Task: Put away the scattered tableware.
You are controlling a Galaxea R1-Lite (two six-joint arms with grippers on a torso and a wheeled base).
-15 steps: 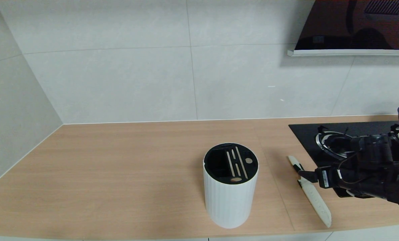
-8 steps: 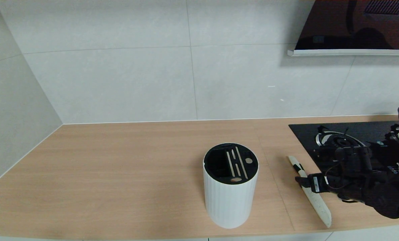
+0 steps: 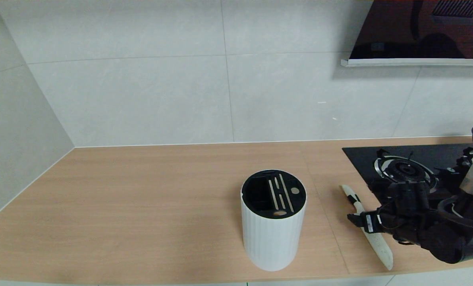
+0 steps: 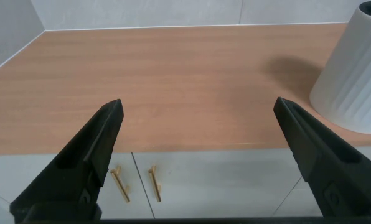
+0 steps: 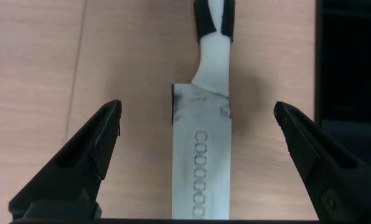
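A white knife (image 3: 373, 238) with a black-banded handle lies on the wooden counter (image 3: 161, 190), between a white ribbed holder (image 3: 273, 234) with a black slotted top and the black hob. My right gripper (image 3: 359, 220) hangs low over the knife where blade meets handle. In the right wrist view the knife (image 5: 201, 149) lies lengthwise between the open fingers of the right gripper (image 5: 197, 112), one finger on each side and apart from it. My left gripper (image 4: 198, 106) is open and holds nothing, out past the counter's front edge, with the holder (image 4: 353, 74) farther off.
A black hob (image 3: 363, 157) with a burner (image 3: 403, 171) lies at the right, close behind the knife. A dark range hood (image 3: 419, 35) hangs on the tiled wall. Cabinet doors with gold handles (image 4: 136, 183) are below the counter's front edge.
My right arm has dropped and shifted slightly toward the counter's front, bringing the open gripper down over the knife. The knife and the holder have not moved.
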